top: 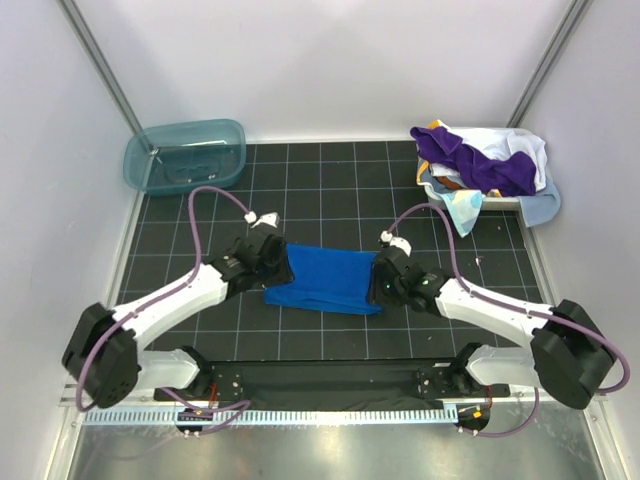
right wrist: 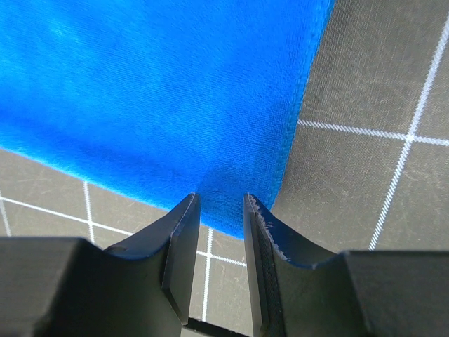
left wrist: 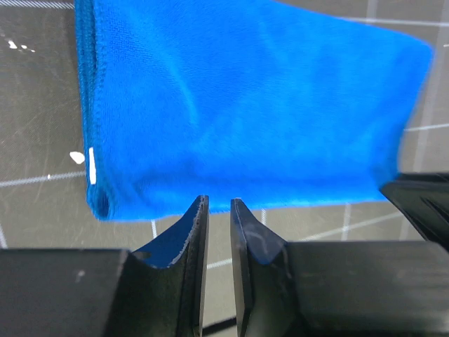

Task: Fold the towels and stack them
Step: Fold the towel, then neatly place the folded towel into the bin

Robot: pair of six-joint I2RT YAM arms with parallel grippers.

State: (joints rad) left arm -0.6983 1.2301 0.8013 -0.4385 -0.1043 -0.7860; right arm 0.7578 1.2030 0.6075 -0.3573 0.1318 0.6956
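The blue towel (top: pixel 325 278) lies in the middle of the mat (top: pixel 330 190), seemingly doubled over already and stretched between our arms. The left gripper (left wrist: pixel 219 203) and right gripper (right wrist: pixel 221 200) each have fingers part open, close to its edge at opposite ends. We judge a fold is under way; next we should grip that edge and carry it across with both ends level. The other towels (top: pixel 470 160) sit heaped in the basket (top: pixel 497 203) far right, and the tub (top: pixel 190 125) far left is empty, both well apart from our work.
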